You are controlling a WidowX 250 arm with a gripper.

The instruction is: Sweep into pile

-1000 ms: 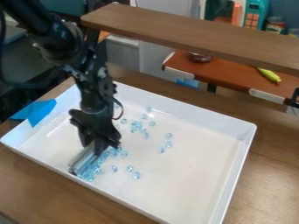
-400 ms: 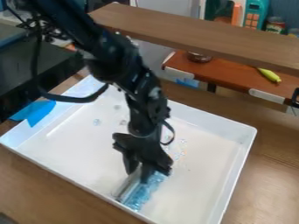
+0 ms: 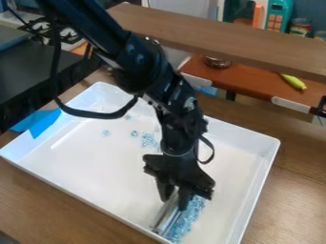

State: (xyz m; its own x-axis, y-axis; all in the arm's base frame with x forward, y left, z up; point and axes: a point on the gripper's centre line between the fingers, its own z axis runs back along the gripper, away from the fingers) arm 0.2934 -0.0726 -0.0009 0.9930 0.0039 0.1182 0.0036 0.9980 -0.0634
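No legible txt, nos. or signs. Small round jar w/ dark lid (image 3: pixel 300 28), top R, bears a multicol. label, but its print's too small & blurred to read.

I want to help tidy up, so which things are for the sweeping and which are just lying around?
For the sweeping:
- gripper
- sweeper it holds
- little blue beads
- white tray under them

Just lying around:
- yellow thing on the red-brown shelf
- round dish there too
- jar at the back
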